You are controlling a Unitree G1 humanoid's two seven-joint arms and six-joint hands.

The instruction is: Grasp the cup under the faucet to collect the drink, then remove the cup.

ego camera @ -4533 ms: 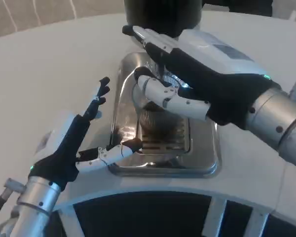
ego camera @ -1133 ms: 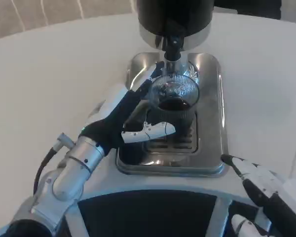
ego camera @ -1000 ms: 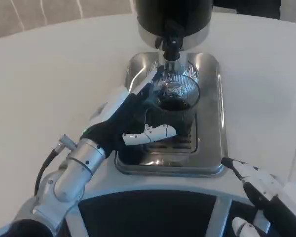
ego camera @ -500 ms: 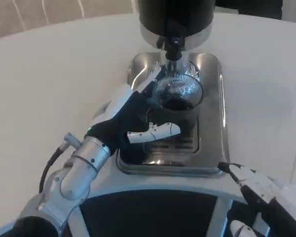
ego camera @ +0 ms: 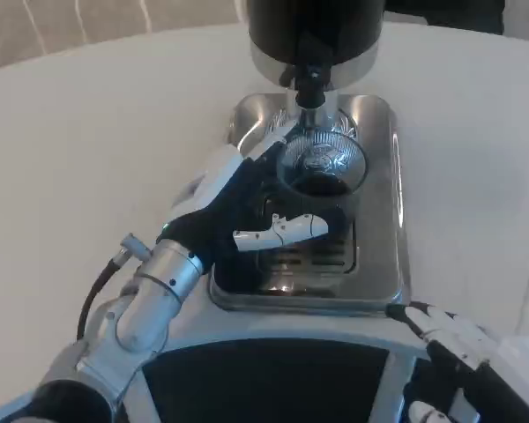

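The cup [ego camera: 320, 181], on the tray [ego camera: 392, 264] under the faucet [ego camera: 310, 84], is not yet gripped by the open left hand [ego camera: 238, 207] around it; the right hand [ego camera: 450, 339] is spread. Drink could be spilled if it is tilted during removal

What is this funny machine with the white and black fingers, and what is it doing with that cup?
That is a robot, and the camera sits up by its head, looking down at a white table. Its left hand is still open around a clear cup with dark drink inside. The cup stands on a shiny metal drip tray, right under the faucet of a black drink dispenser. Its right hand waits low at the table's near edge, holding nothing.
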